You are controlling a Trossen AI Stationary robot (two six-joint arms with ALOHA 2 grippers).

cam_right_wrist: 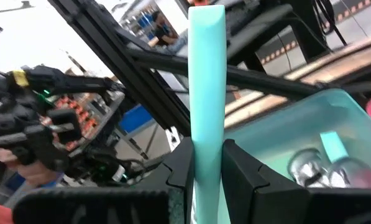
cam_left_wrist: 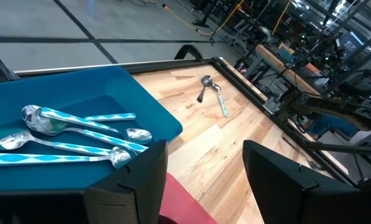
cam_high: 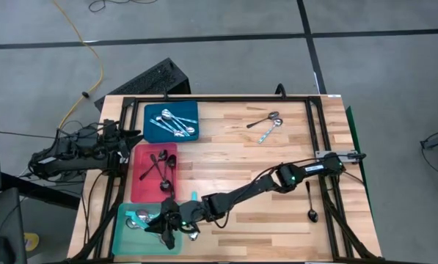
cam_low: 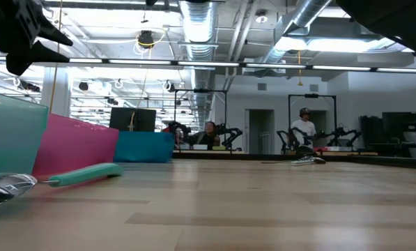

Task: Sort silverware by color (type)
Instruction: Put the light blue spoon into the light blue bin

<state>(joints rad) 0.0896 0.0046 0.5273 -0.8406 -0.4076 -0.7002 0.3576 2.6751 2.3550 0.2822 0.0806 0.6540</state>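
Sorting well underway: right gripper clamps a turquoise-handled spoon over the teal tray, left gripper waits open, and four spoons wait on the table.

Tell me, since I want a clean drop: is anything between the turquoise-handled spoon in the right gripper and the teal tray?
Nothing visible blocks it. The right gripper holds the turquoise-handled spoon over the teal tray, which already holds other spoons off to one side.

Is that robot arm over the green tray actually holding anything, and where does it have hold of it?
Yes. The right gripper pinches a turquoise-handled spoon by its handle, above the teal tray. The left gripper holds nothing.
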